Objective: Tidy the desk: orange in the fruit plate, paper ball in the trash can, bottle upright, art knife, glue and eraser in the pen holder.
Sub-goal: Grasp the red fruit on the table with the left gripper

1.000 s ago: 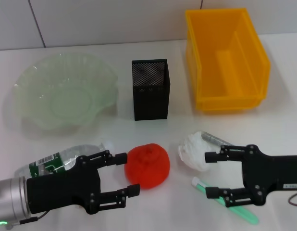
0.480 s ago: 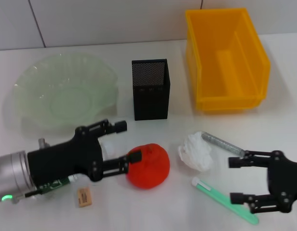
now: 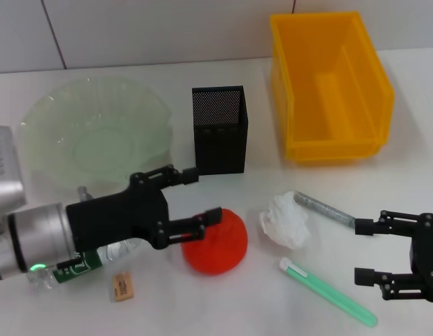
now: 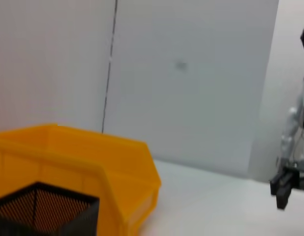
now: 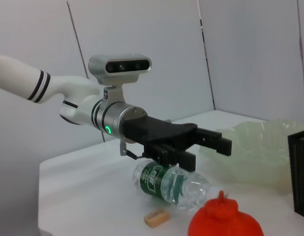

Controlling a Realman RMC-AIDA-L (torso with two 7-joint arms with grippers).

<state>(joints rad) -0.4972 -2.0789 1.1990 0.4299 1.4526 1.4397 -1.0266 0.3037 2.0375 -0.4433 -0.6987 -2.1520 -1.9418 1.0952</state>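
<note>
The orange [image 3: 222, 245] rests on the desk [image 3: 153, 308] in front of the pen holder [image 3: 220, 129]. My left gripper [image 3: 201, 196] hovers open just left of and above the orange, holding nothing. The bottle [image 3: 108, 253] lies on its side under that arm, also seen in the right wrist view as bottle [image 5: 171, 182]. The eraser [image 3: 121, 285] lies near the front edge. The paper ball [image 3: 285, 220], a grey glue stick [image 3: 325, 208] and the green art knife [image 3: 330, 292] lie to the right. My right gripper [image 3: 359, 252] is open, right of them.
The fruit plate [image 3: 90, 133] stands at the back left and the trash can [image 3: 328, 87] at the back right, both with nothing in them. A tiled wall runs behind. The left wrist view shows the trash can [image 4: 68, 162] and pen holder [image 4: 44, 211].
My left gripper rose and swung right, toward the orange. The bottle now lies nearer the front edge, under the arm. My right gripper drew back to the right, away from the paper ball.
</note>
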